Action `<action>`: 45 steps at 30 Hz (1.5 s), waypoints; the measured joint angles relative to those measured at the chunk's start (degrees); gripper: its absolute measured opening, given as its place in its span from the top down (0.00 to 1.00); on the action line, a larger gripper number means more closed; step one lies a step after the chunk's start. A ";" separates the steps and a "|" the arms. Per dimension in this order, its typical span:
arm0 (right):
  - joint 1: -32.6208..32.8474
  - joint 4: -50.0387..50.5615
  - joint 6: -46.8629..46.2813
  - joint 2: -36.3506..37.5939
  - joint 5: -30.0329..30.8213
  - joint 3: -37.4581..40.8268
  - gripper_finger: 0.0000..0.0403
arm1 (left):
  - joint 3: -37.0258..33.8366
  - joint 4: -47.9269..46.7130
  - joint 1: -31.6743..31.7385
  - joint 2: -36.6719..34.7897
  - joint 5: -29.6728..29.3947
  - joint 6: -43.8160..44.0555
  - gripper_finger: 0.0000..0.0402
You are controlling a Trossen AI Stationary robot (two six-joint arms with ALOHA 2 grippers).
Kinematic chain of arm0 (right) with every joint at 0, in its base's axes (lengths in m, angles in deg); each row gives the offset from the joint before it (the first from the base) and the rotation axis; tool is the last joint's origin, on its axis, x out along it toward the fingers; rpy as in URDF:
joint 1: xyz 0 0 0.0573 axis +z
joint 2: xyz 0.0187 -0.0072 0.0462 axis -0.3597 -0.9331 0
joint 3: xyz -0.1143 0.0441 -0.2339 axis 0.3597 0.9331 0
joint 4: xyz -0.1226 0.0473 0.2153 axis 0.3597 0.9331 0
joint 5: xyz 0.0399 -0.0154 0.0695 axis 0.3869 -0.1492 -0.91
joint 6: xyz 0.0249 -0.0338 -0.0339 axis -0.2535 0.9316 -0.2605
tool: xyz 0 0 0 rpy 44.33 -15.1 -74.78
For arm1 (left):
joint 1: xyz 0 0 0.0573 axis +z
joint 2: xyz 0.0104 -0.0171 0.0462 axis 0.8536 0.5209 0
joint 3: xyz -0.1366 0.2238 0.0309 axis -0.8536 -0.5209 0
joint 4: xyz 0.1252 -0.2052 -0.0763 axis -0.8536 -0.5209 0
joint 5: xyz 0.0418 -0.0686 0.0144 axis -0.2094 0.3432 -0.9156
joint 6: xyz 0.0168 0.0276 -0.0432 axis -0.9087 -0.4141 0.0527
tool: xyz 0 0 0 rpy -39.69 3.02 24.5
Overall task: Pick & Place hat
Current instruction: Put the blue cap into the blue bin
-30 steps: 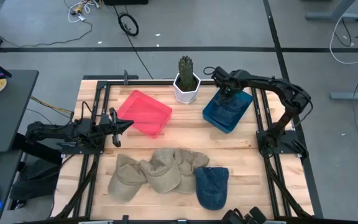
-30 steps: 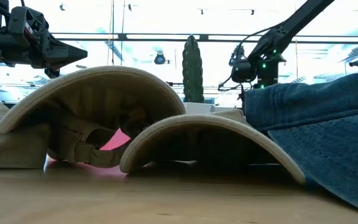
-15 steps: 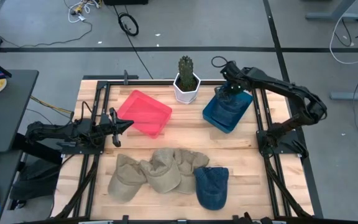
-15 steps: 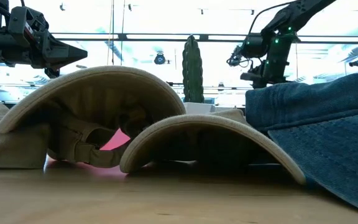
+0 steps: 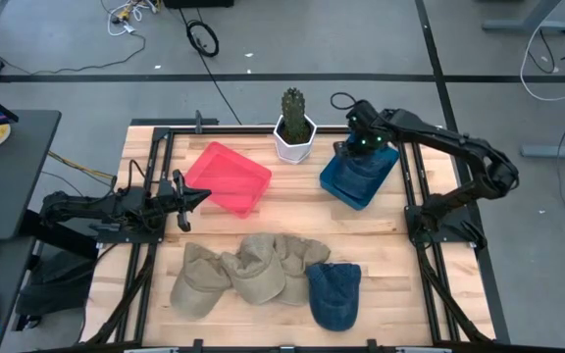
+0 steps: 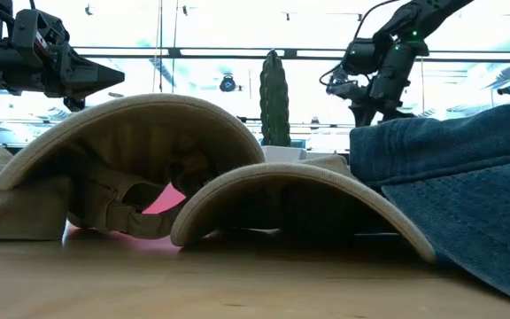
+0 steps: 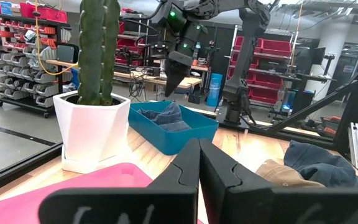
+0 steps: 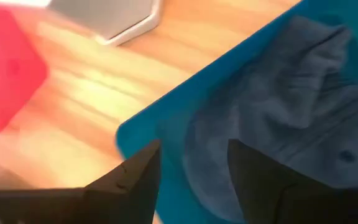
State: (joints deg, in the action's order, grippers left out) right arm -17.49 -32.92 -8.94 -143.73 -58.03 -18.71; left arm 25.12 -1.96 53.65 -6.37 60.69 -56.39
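A denim hat [image 8: 291,112] lies crumpled inside the blue bin [image 5: 333,182] at the table's far right. My right gripper [image 8: 194,167] hovers open above it, fingers pointing down, touching nothing; it also shows over the bin in the left wrist view [image 7: 171,84]. Near the table's front edge rest several tan hats [image 5: 258,267] and one more denim hat [image 5: 334,294], overlapping, brims on the wood. My left gripper [image 5: 202,195] waits shut at the left, beside the red tray [image 5: 229,178].
A white pot with a cactus [image 5: 294,126] stands at the far edge between the red tray and the blue bin. Black frame rails [image 5: 422,221] run along both sides of the table. Bare wood lies between the containers and the row of hats.
My right gripper has risen out of the blue bin and now hangs higher above it, while its arm's elbow has swung toward the table's right. The denim hat has stayed in the bin.
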 joint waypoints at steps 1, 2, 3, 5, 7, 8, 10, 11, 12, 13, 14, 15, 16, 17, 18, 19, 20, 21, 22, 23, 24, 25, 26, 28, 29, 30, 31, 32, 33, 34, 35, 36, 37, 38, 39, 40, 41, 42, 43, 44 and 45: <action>0.71 0.01 -0.34 0.22 -0.08 0.00 0.54 | 0.00 -0.02 0.00 0.00 0.01 0.00 0.99; 1.48 0.03 -0.69 0.51 -0.08 0.00 0.54 | 0.00 0.00 0.02 0.00 0.02 0.00 0.99; 2.31 0.00 -1.10 0.82 -0.06 0.00 0.54 | 0.00 0.00 0.01 0.00 0.00 0.01 0.99; 4.05 -0.27 -1.80 1.53 0.06 0.00 0.54 | 0.00 -0.01 0.01 0.00 0.01 0.01 0.99; 5.87 -0.95 -2.33 2.29 0.44 0.00 0.54 | 0.01 -0.01 0.00 0.00 0.01 0.01 0.99; 6.73 -1.16 -3.03 2.73 0.42 0.00 0.54 | 0.00 -0.02 0.01 0.00 0.02 0.00 0.99; 8.49 -1.41 -4.86 3.67 0.44 0.00 0.54 | 0.00 -0.02 0.00 0.00 0.02 0.02 0.99; 9.36 -1.67 -5.53 4.07 0.44 0.00 0.54 | 0.00 -0.01 0.01 0.00 0.00 0.01 0.99; 10.42 -2.03 -6.35 4.55 0.44 0.00 0.54 | 0.00 -0.02 0.02 0.00 0.02 0.00 0.99; 11.61 -2.45 -6.71 5.03 0.55 0.00 0.54 | 0.00 -0.01 0.00 0.00 0.01 0.01 0.99; 12.77 -3.00 -7.39 5.47 0.55 0.00 0.54 | 0.00 -0.02 0.01 0.00 0.01 0.00 0.99; 13.96 -3.54 -7.91 5.99 0.57 0.00 0.54 | 0.00 -0.02 0.00 0.00 0.01 0.00 0.99; 15.25 -3.99 -8.51 6.45 0.51 0.00 0.54 | 0.00 -0.01 0.02 0.00 0.02 0.00 0.99; 16.58 -4.65 -9.10 6.92 0.50 0.00 0.54 | 0.00 -0.02 0.00 0.00 0.00 0.00 0.99; 17.87 -5.49 -9.53 7.34 0.57 0.00 0.54 | 0.00 -0.02 0.02 0.00 0.02 0.00 0.99; 19.23 -6.28 -9.77 7.71 0.92 0.00 0.54 | 0.00 -0.02 0.00 0.00 0.02 0.01 0.99; 20.53 -6.92 -9.96 8.08 1.37 0.00 0.54 | 0.00 -0.02 0.00 0.00 0.00 0.00 0.99; 21.85 -7.51 -10.05 8.37 2.02 0.00 0.54 | 0.00 -0.02 0.02 0.00 0.02 0.01 0.99; 23.25 -8.10 -10.11 8.58 2.56 0.00 0.54 | 0.00 -0.01 0.02 0.00 0.02 0.00 0.99; 24.58 -8.54 -9.96 8.72 3.03 0.00 0.54 | 0.00 0.00 0.00 0.00 0.01 0.01 0.99; 25.94 -8.69 -9.60 8.85 3.55 0.00 0.54 | 0.00 -0.01 0.01 0.00 0.01 0.01 0.99; 27.38 -8.75 -8.96 8.90 3.73 0.00 0.54 | 0.00 -0.02 0.00 0.00 0.02 0.01 0.99; 28.79 -8.82 -8.79 8.91 3.94 0.00 0.54 | 0.00 -0.02 0.00 0.00 0.00 0.01 0.99; 31.58 -8.76 -8.74 8.89 4.74 0.00 0.54 | 0.00 -0.02 0.02 0.00 0.02 0.02 0.99; 32.84 -8.76 -8.55 8.89 4.94 0.00 0.54 | 0.00 -0.02 0.00 0.00 0.02 0.00 0.99; 34.07 -8.76 -7.90 8.89 4.94 0.00 0.54 | 0.00 0.00 0.00 0.00 0.02 0.00 0.99; 35.29 -8.75 -7.03 8.89 4.97 -0.02 0.54 | 0.00 -0.02 0.00 0.00 0.02 0.00 0.99; 36.53 -8.66 -6.19 8.89 4.97 0.00 0.54 | 0.00 -0.01 0.02 0.00 0.01 0.00 0.99; 37.73 -8.51 -5.91 8.89 4.99 0.00 0.54 | 0.00 -0.02 0.00 0.00 0.02 0.01 0.99; 38.87 -8.38 -5.88 8.89 5.01 0.00 0.54 | 0.00 -0.02 0.00 0.00 0.02 0.00 0.99; 40.05 -8.22 -6.13 8.89 5.01 0.00 0.54 | 0.00 -0.01 0.01 0.00 0.01 0.01 0.99; 41.26 -8.13 -6.23 8.89 5.03 0.00 0.54 | 0.00 -0.02 0.02 0.00 0.01 0.00 0.99; 42.34 -8.05 -6.25 8.89 5.32 0.00 0.54 | 0.00 -0.02 0.00 0.00 0.02 0.02 0.99; 43.46 -7.78 -6.37 8.89 6.29 0.00 0.54 | 0.00 -0.01 0.01 0.00 0.00 0.01 0.99; 44.60 -6.97 -6.96 8.89 7.62 0.00 0.54 | 0.00 -0.02 0.00 0.00 0.02 0.00 0.99; 45.78 -5.85 -8.25 8.89 9.16 0.00 0.54 | 0.00 -0.02 0.02 0.00 0.02 0.02 0.99; 46.84 -4.55 -9.71 8.89 10.50 0.00 0.54 | 0.00 -0.02 0.00 0.00 0.00 0.02 0.99; 47.98 -3.11 -11.09 8.89 11.55 0.00 0.54 | 0.00 -0.02 0.00 0.00 0.01 0.00 0.99; 49.24 -2.04 -12.18 8.87 12.51 0.00 0.54 | 0.00 -0.02 0.00 0.00 0.02 0.01 0.99; 50.51 -1.51 -12.95 8.85 13.34 0.00 0.54 | 0.00 -0.01 0.02 0.00 0.02 0.02 0.99; 51.93 -1.41 -13.89 8.76 14.11 0.00 0.54 | 0.00 -0.01 0.01 0.00 0.01 0.02 0.99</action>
State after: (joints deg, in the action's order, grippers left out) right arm 34.43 -34.32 -22.83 -134.97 -43.92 -18.71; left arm 25.12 -1.97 53.66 -6.37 60.70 -56.37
